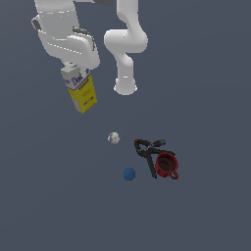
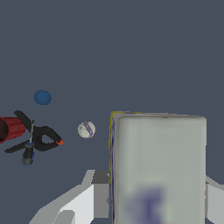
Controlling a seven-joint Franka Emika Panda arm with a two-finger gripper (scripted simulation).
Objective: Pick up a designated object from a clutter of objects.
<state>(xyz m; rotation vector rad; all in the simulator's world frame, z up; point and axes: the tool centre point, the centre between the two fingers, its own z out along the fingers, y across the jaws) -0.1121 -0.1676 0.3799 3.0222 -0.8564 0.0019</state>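
The pick looks mostly done: the gripper (image 1: 74, 67) is pinching the carton (image 1: 81, 90) by its white top, and it hangs tilted, apparently clear of the floor, though the exterior view makes height hard to judge. Well away from the carton lie one whitish ball (image 1: 113, 138), one blue ball (image 1: 129, 174), one black clamp (image 1: 147, 149) and one red mug (image 1: 166, 165).
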